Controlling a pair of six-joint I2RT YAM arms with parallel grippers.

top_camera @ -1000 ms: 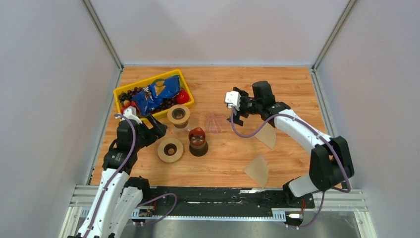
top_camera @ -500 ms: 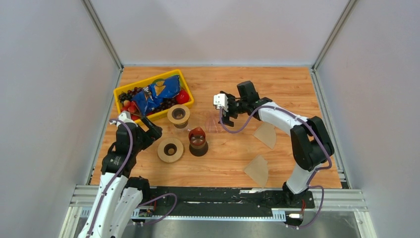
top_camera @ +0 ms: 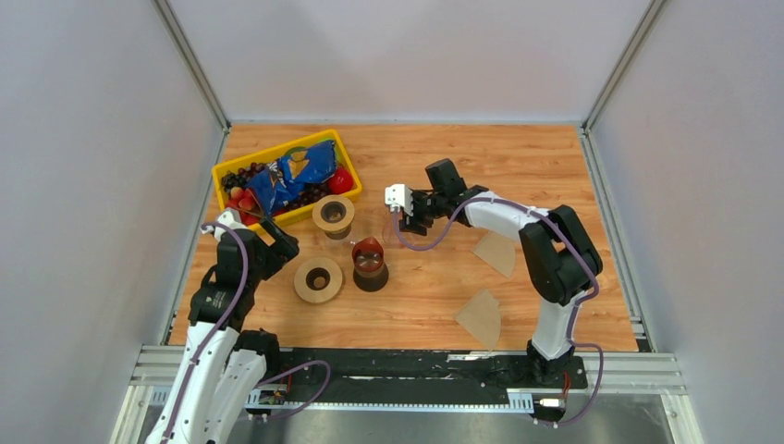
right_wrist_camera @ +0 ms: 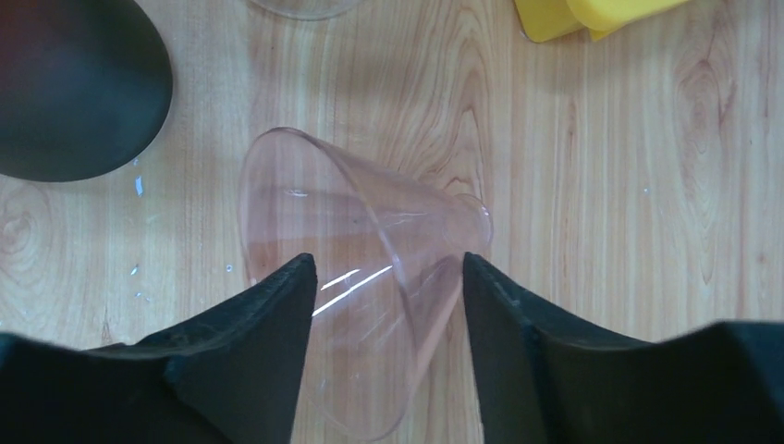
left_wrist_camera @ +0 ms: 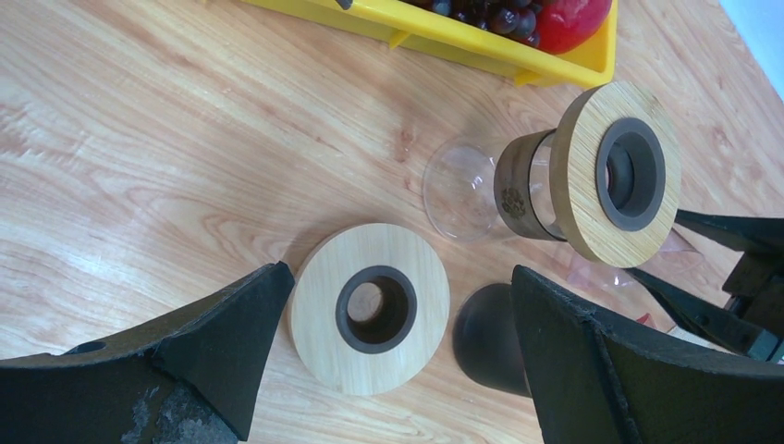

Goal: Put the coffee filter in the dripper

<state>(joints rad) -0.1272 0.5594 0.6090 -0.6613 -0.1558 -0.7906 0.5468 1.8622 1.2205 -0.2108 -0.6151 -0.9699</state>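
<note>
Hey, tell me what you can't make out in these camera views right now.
Dripper: in the right wrist view the right gripper hides its lower sides with its fingers, so contact is unclear; in the top view the gripper mostly covers it.
Coffee filters: top view only, too small to tell single sheets from stacks.
Yellow tray: cut off by the left wrist view's top edge.

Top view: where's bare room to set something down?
Bare wood: the far strip beyond the right gripper, and the near patch between the wooden ring disc and the nearer tan paper filter. Crowded: from the yellow tray to the dark red-brown piece.
</note>
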